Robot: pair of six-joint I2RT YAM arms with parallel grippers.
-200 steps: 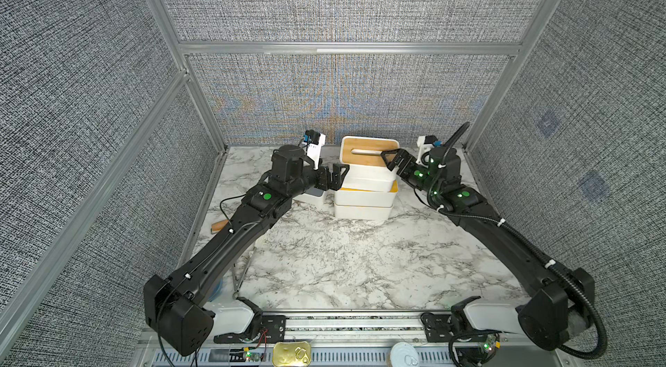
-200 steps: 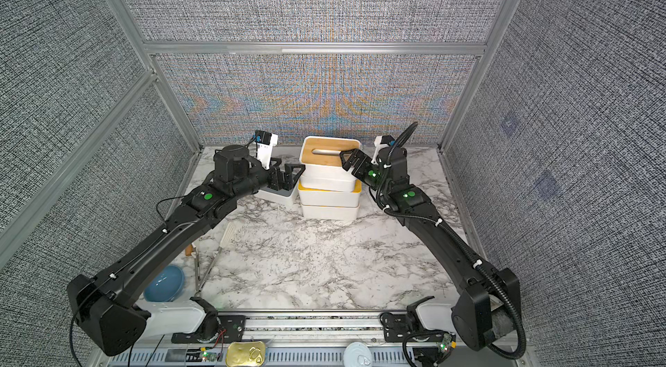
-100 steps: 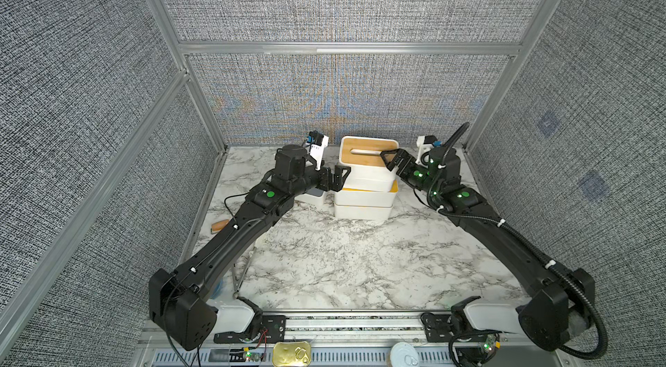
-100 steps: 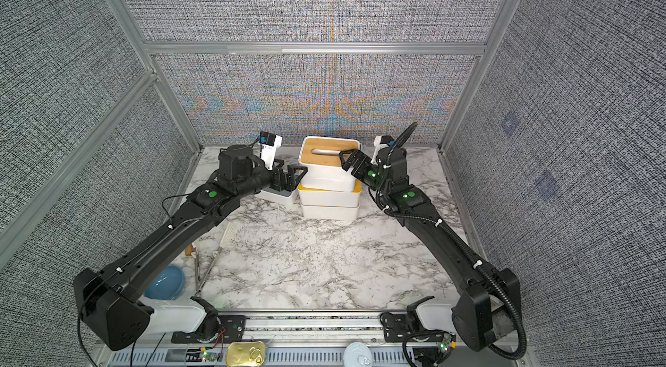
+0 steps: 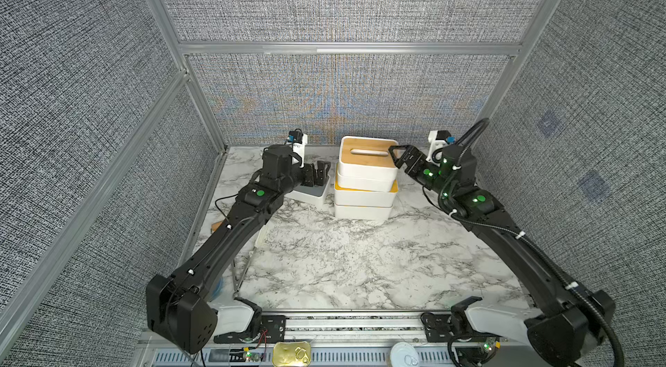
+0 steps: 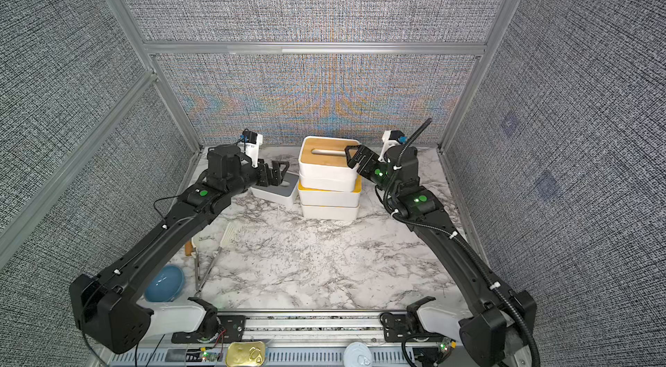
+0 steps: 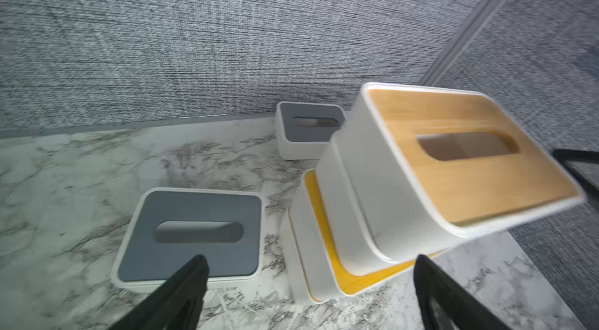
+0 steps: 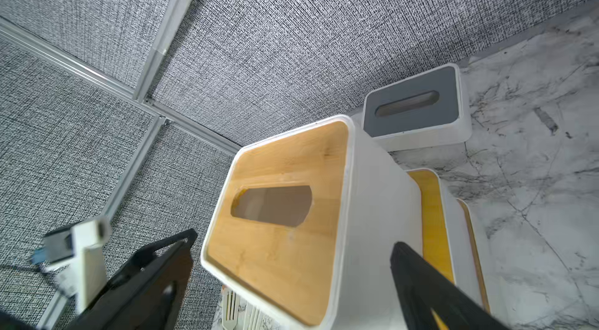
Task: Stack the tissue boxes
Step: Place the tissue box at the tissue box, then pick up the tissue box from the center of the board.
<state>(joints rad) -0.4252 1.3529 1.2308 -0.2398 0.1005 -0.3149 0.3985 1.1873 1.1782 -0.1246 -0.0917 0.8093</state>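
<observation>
Looking down in both top views, we find the stack of tissue boxes [image 5: 364,185] at the back middle of the marble worktop [image 5: 342,264]. The boxes are white-bodied with yellow-orange lids. The top box [image 5: 367,158] has a bamboo lid and sits slightly skewed on those below.

The right pincer [image 5: 394,158] is at that box's right end with its jaws spread wide. In the right wrist view its fingers [image 8: 419,281] stand either side of the box's end, and we cannot tell whether either touches it.

The left pincer [image 5: 319,174] is also wide apart and grips nothing. It hangs above a grey-lidded box [image 5: 310,197] that lies on the worktop just left of the stack. A second grey-lidded box [image 7: 309,127] stands behind the stack by the back wall. Near the front left we see a blue bowl [image 6: 164,284] and metal tongs [image 6: 203,271].
</observation>
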